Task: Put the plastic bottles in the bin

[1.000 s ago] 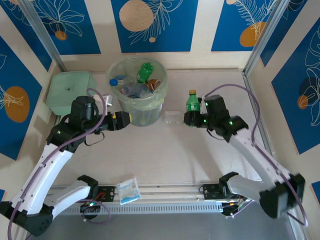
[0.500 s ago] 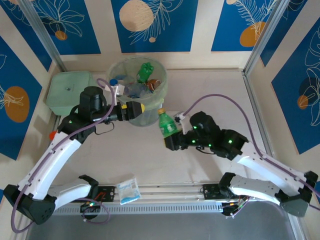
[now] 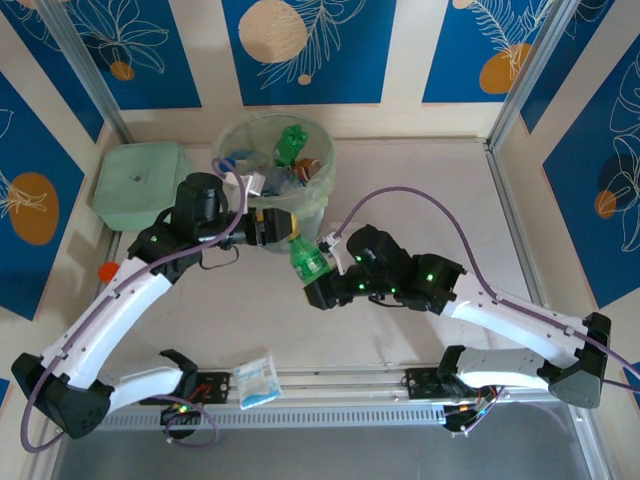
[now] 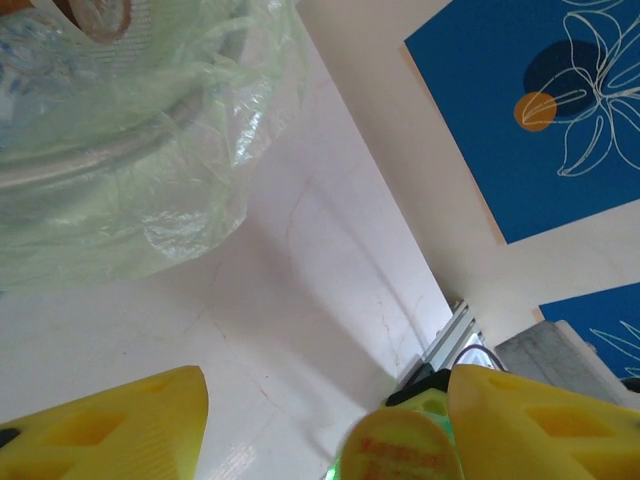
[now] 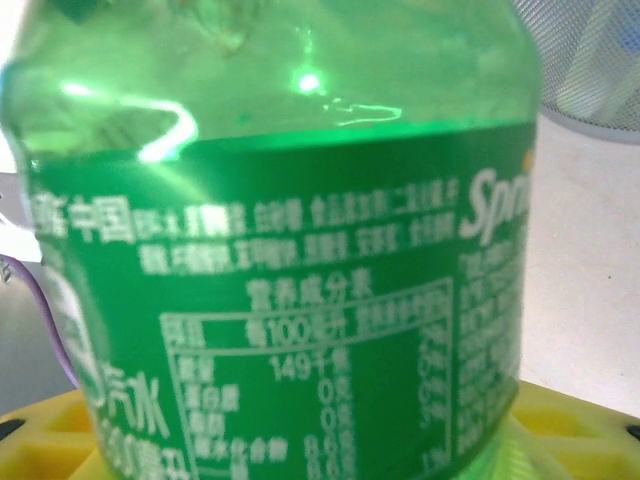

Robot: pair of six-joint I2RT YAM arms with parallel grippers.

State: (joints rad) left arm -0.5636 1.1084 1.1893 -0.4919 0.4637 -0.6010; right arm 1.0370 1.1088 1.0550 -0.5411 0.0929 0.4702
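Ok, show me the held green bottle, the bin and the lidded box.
green bottle (image 3: pixel 309 262), top view, on its body.
bin (image 3: pixel 312 208), top view, on its right outer wall.
lidded box (image 3: pixel 140 185), top view, middle of its lid.

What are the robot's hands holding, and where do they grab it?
The right gripper holds a green bottle around its labelled body. The left gripper is open by the cap, gripping nothing.

bin (image 3: pixel 314 203) 1 | lidded box (image 3: pixel 140 182) 1 | sachet (image 3: pixel 256 381) 1 | green bottle (image 3: pixel 310 262) outside 1 — binned bottles (image 3: pixel 291 143): several
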